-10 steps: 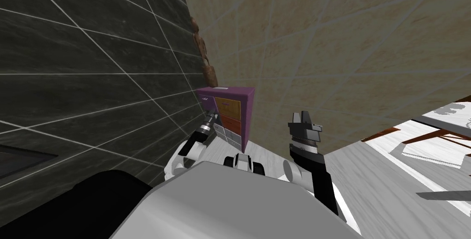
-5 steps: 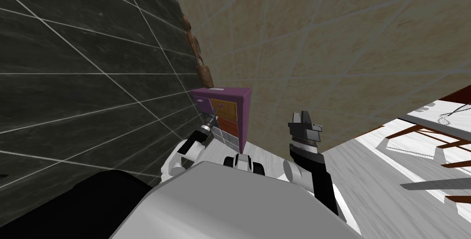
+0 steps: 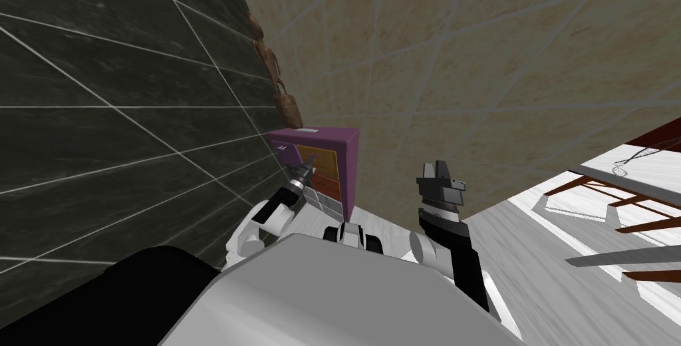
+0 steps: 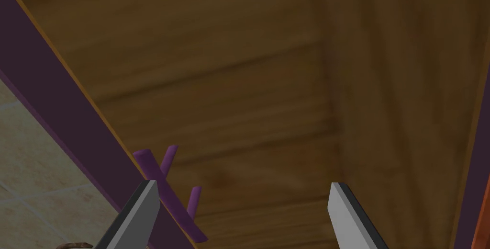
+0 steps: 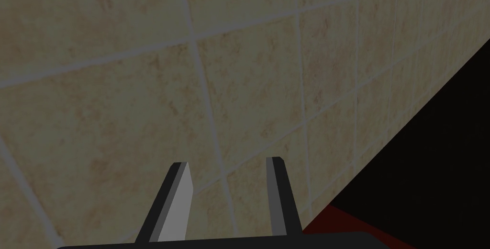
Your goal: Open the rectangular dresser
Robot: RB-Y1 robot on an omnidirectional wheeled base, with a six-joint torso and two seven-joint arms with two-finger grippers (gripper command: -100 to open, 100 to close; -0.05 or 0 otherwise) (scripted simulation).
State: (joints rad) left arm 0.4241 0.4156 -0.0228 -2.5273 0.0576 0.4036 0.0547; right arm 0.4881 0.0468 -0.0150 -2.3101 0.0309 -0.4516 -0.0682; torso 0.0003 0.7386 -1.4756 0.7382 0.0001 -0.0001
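- At the dresser [image 3: 349,162], my left gripper [image 4: 242,183] gapes wide, empty, one finger [image 4: 141,210] just beside the purple handle [image 4: 162,184], placed to catch it.
- My right gripper [image 5: 228,162] idles raised, parted, empty.

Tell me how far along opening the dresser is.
Not opened yet: the dresser has its wooden front shut, purple handle showing. In hand: the left gripper is open, the handle just inside its jaws, ungripped. Remaining: gripping the handle and pulling the front open. The right gripper is open, idle.
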